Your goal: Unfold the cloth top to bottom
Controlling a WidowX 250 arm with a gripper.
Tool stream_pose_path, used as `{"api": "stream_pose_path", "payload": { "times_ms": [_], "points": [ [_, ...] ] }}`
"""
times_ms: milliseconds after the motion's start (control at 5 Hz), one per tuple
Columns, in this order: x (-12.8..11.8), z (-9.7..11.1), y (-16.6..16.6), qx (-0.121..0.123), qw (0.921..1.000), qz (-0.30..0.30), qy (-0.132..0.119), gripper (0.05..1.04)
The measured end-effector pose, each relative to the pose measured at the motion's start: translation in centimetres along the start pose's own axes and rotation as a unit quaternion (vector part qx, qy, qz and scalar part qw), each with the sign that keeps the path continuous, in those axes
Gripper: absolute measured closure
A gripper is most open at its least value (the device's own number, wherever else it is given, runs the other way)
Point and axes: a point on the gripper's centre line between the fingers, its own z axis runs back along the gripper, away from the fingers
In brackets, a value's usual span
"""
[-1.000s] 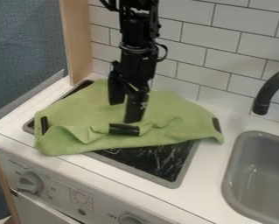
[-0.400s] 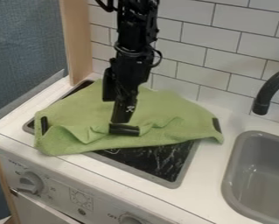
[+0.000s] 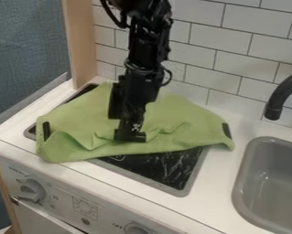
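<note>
Hanging down with the end effector [image 3: 122, 129] over the green cloth [image 3: 191, 119], at the middle of its near side, by a black tab [image 3: 138, 136]. Set wide, tips apart, with nothing visibly gripped. Looks to touch or nearly touch the tab; cannot tell which. Marked near the tips with a small pale print.

Judged as the grasping step, with the unfolding to follow. Calls next for narrowing on the tab or the fabric beside it, catching only the upper layer, then lifting slightly and drawing toward the near side. Could pinch 2 layers and drag everything along.

Find the cloth rumpled across the black stove top [image 3: 166, 169] on the white table [image 3: 221, 187], with a left black patch [image 3: 46, 131] and a right black patch [image 3: 227, 130]. Farther right, see the gray sink [image 3: 249, 162]. On the front panel [image 3: 108, 212], note small print around 2 knobs, too faint to read with confidence.
</note>
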Motion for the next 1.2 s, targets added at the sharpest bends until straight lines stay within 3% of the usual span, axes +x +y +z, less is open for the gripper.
{"api": "stream_pose_path", "payload": {
  "times_ms": [200,600,800,1000,1200],
  "points": [
    [-0.1,0.0,0.0,0.001,1.0,-0.002,0.001,0.144],
    [-0.2,-0.7,-0.3,-0.009,0.9998,0.001,0.018,0.746],
    [-0.3,-1.0,-0.2,-0.01,0.9996,0.001,0.026,0.926],
    [0.0,-1.1,-0.5,-0.008,0.9995,-0.003,0.029,1.014],
    [0.1,-1.0,-0.7,-0.009,0.9995,-0.003,0.031,1.03]
  ]
}}
